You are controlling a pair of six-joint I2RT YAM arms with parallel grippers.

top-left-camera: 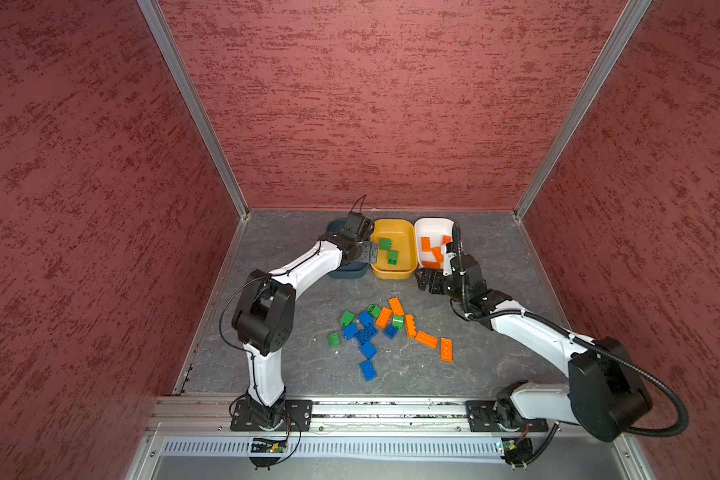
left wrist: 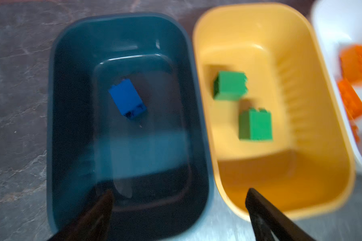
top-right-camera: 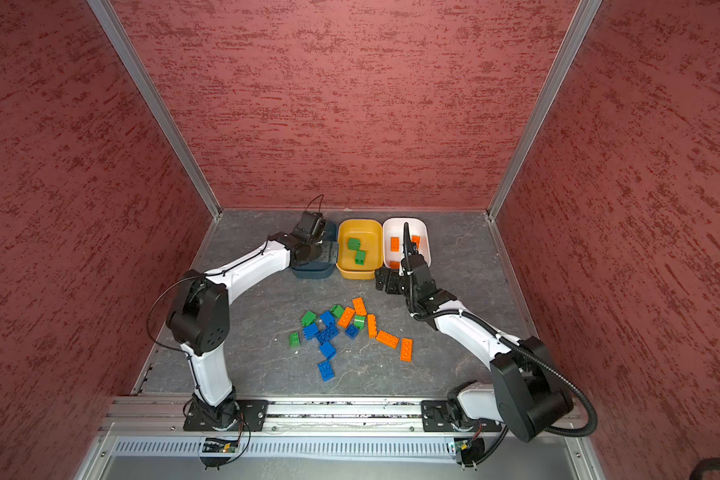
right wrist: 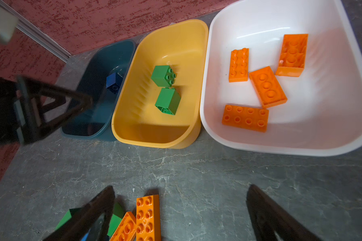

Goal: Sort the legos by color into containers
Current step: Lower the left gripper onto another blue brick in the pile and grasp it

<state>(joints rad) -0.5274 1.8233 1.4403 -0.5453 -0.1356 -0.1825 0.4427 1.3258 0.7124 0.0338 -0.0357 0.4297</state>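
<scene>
While the left gripper (left wrist: 179, 191) hangs over the blue tub (left wrist: 71, 83), spread wide and empty, one blue brick (left wrist: 126, 99) lies inside that tub, far left. Two green bricks (left wrist: 230, 85) lie in the yellow tub (left wrist: 301, 83) beside it, and four orange bricks (right wrist: 268, 86) in the white tub (right wrist: 343, 104), far right. The right gripper (right wrist: 180, 186), also spread wide and empty, hangs just on the near side of the white tub. Nearer, loose bricks (top-left-camera: 366, 332) lie on the table (top-left-camera: 316, 374).

Three walls (top-left-camera: 371, 104) of rough, mottled red close me in, joined at the corners by pale aluminium posts (top-left-camera: 195, 108). My desk (top-left-camera: 308, 374) is a dark grey slab, veined like stone. A metal rail (top-left-camera: 391, 411) runs along its near edge, with a slotted white strip (top-left-camera: 391, 448) below. The light is soft and even.
</scene>
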